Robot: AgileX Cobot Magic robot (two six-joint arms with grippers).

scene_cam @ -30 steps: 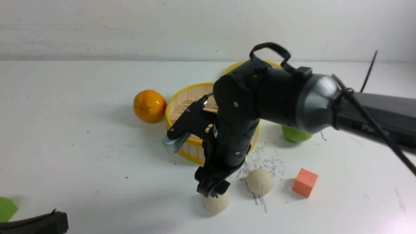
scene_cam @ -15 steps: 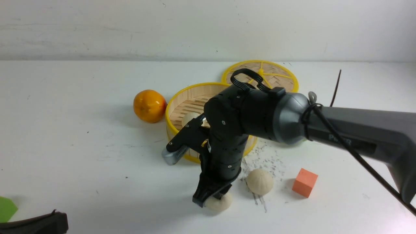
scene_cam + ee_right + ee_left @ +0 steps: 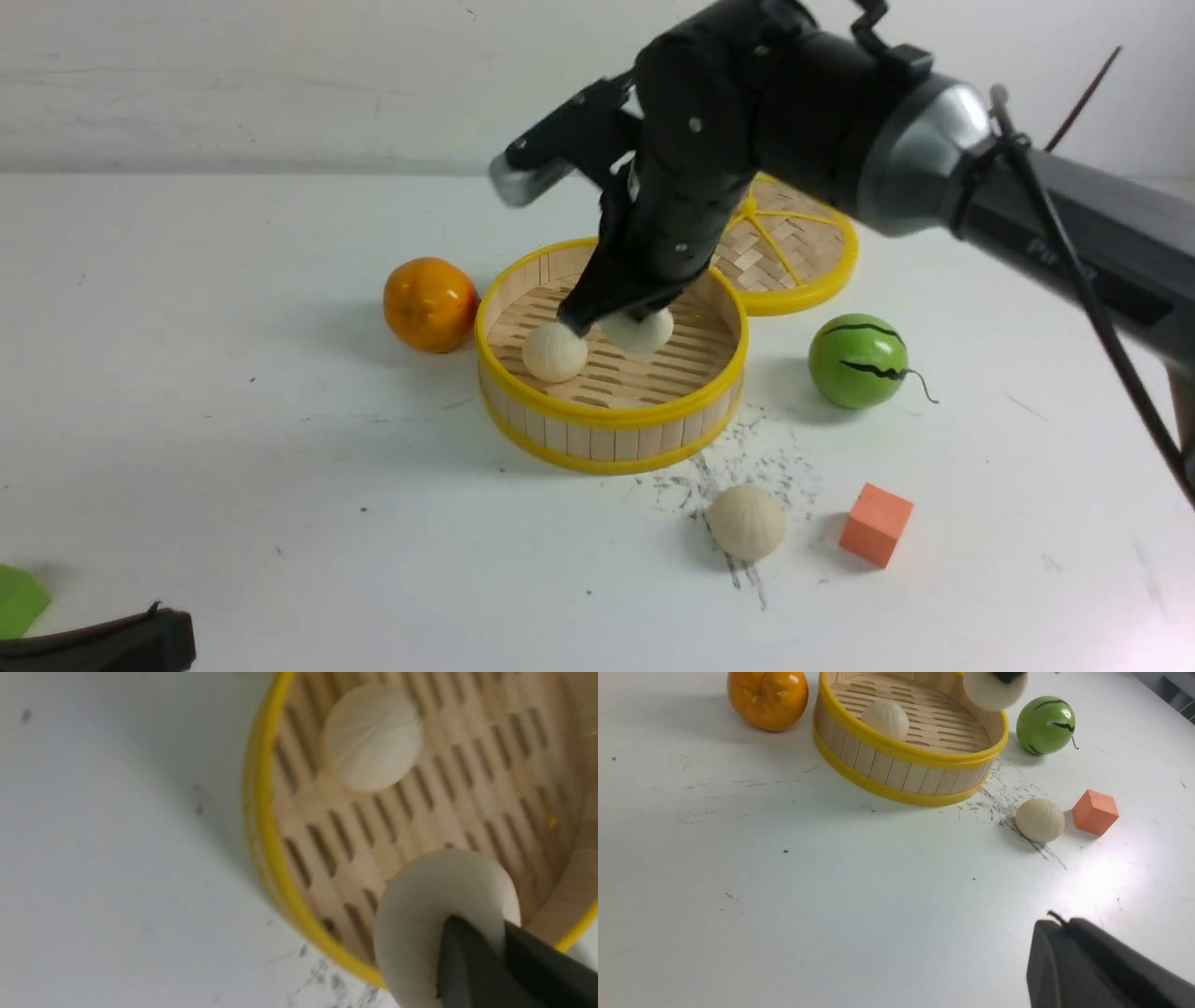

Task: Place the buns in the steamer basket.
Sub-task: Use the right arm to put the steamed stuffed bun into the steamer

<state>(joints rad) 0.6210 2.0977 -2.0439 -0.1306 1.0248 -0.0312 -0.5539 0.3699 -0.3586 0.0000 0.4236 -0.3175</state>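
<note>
Your right gripper grips the held bun directly over the steamer basket; free floor lies right of the seated bun.

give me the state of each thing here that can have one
steamer basket, uncovered
lid, off, flat on table behind basket
first bun, resting on basket's slats
second bun, held over basket
right gripper, shut on second bun
third bun, loose on table
</note>
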